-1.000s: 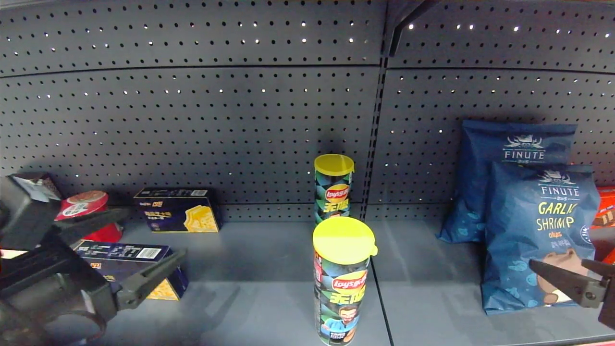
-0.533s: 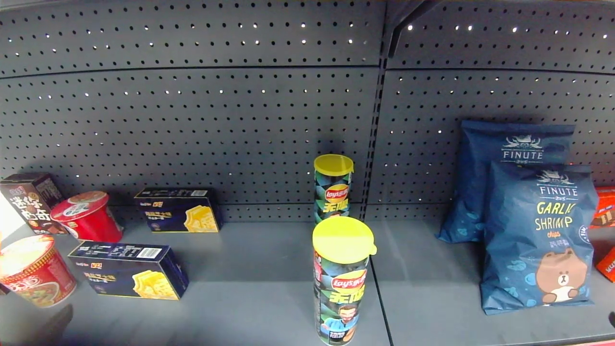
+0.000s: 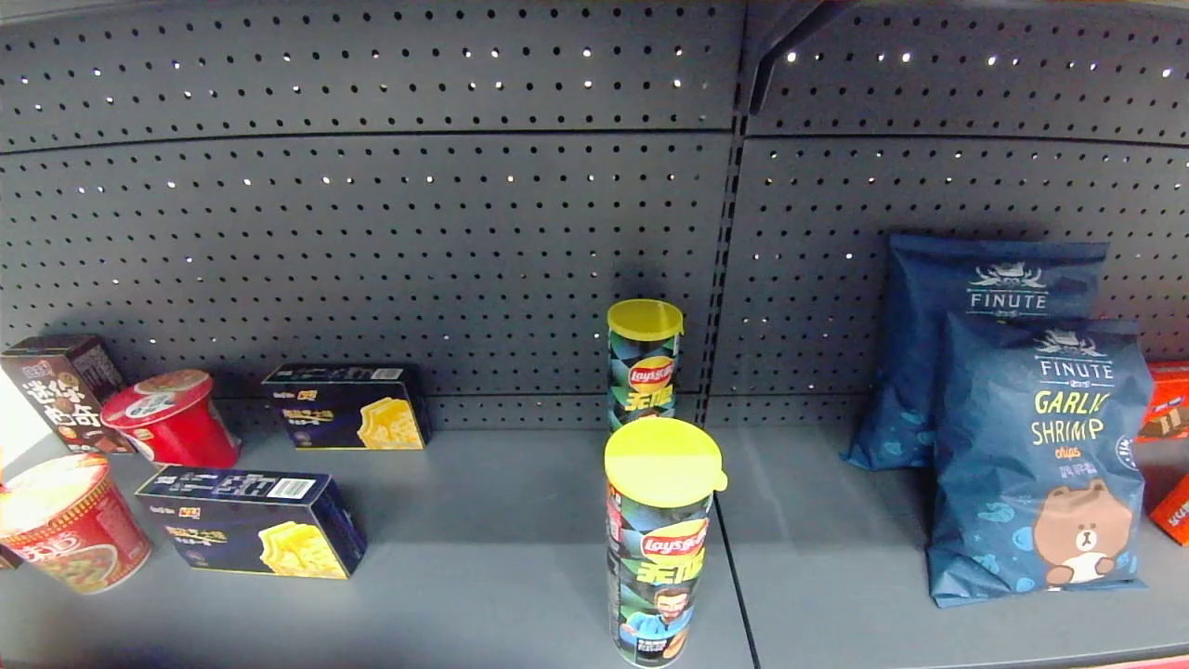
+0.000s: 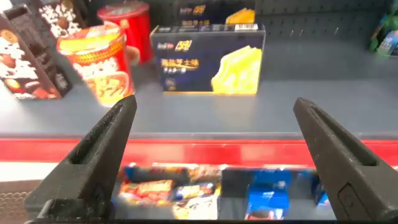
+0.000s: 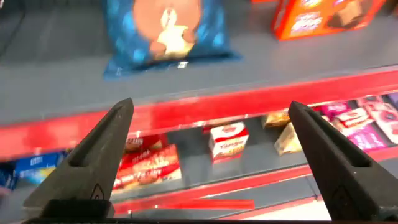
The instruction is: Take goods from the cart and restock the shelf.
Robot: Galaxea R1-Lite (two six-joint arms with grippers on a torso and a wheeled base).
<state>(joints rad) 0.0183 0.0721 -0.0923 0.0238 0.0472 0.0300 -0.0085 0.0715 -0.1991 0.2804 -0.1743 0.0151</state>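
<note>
Head view, face-on to the shelf [image 3: 483, 520], with the pegboard back panel [image 3: 372, 232] behind it.

Left claw [image 4: 211, 162] — both fingers spread wide, nothing between them. It hangs just outside the shelf's red edge strip [image 4: 205, 152], pointed at the shelf's 9 o'clock end.

Right claw [image 5: 211, 165] — spread equally wide and holding nothing. It is also outside the strip, pointed at the 3 o'clock end.

Goods on the shelf, clock positions read from the board's centre in the head view:
- 6 o'clock: front chip can [image 3: 661, 548], upright with a yellow lid, near the front lip.
- 12 o'clock of it: rear chip can [image 3: 643, 367], upright against the panel. The two cans stand apart.
- 8 o'clock: front dark-blue box [image 3: 251, 525], lying on its long side.
- 10 o'clock: rear dark-blue box [image 3: 346, 406], against the panel, well apart from the front one.
- 9 o'clock edge: front noodle cup [image 3: 70, 525], tilted, just beside the front box.
- Toward 12 o'clock from that cup: rear noodle cup [image 3: 172, 418], also tilted, with a brown box [image 3: 60, 390] beside it.
- 3 o'clock: front blue bag [image 3: 1040, 465], standing and overlapping the rear blue bag [image 3: 966, 316] behind it.
- 3 o'clock of the bags: orange boxes [image 3: 1170, 400], cut off by the frame.

Below the strip, the left wrist view shows mixed packets [image 4: 186, 193] on a lower shelf, too blurred to identify.
</note>
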